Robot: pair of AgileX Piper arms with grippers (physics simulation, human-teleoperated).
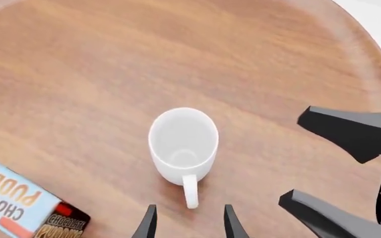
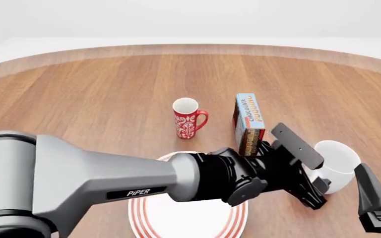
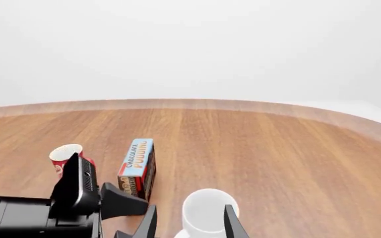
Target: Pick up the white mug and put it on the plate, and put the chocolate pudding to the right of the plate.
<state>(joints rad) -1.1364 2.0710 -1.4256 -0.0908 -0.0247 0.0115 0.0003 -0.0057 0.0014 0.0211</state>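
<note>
White mug: upright on wooden table, lower right of front frame, unheld; plate: bottom centre, partly under left arm; chocolate pudding: on edge, centre right, beside red mug; left gripper: fingers apart, beside mug; right gripper: fingers apart, flanking mug.

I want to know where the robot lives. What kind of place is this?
Probably a pretend, computer-made test room, not a real kitchen: just a round wooden table, blank white all around, and a few things like a red mug and a striped plate.
</note>
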